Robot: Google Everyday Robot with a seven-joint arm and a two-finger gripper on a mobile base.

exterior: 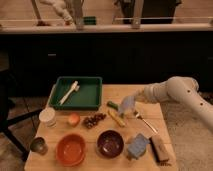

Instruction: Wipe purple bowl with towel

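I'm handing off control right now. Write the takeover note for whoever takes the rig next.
Gripper: shut on the towel, over the right-middle of the table, beside the banana and fork.
Purple bowl: at the front edge, between the orange bowl and the blue-grey sponge block.
Done: towel is in the grip.
Left: bring the towel to the purple bowl and wipe it; no contact yet.
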